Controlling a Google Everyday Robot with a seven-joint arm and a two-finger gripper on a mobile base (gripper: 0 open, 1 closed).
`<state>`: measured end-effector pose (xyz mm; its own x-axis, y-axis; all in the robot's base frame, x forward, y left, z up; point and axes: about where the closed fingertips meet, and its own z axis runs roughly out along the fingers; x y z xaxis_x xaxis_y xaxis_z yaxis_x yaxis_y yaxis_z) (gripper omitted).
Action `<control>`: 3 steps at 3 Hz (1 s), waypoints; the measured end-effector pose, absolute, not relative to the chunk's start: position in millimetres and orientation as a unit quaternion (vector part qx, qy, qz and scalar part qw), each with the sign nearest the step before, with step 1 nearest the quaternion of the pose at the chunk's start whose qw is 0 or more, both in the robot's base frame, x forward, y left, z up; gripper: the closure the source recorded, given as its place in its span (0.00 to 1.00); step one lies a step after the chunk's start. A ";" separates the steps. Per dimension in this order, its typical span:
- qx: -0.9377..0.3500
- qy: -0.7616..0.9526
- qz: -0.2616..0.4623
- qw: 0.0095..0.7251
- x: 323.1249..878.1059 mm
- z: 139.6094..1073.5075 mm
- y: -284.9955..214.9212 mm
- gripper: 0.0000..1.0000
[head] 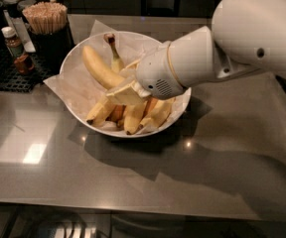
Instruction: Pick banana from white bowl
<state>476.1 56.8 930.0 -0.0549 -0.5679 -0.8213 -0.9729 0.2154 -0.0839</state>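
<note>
Down inside the white bowl (182, 105), the gripper (125, 92) sits at the lower end of the long curved banana (99, 67). The banana is held up by the gripper above shorter bananas (133, 117).

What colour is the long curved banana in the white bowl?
The banana is plain yellow, in the camera view; the gripper is at its lower end.

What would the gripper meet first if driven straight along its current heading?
Likely the banana: the gripper sits inside the white bowl, pointing toward it and holding it.
</note>
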 end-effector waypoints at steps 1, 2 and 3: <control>-0.620 0.636 0.229 0.398 448.5 996.7 75.9 1.00; -0.656 0.600 0.193 0.415 413.4 1053.1 84.7 1.00; -0.663 0.580 0.202 0.427 391.8 1060.9 69.3 1.00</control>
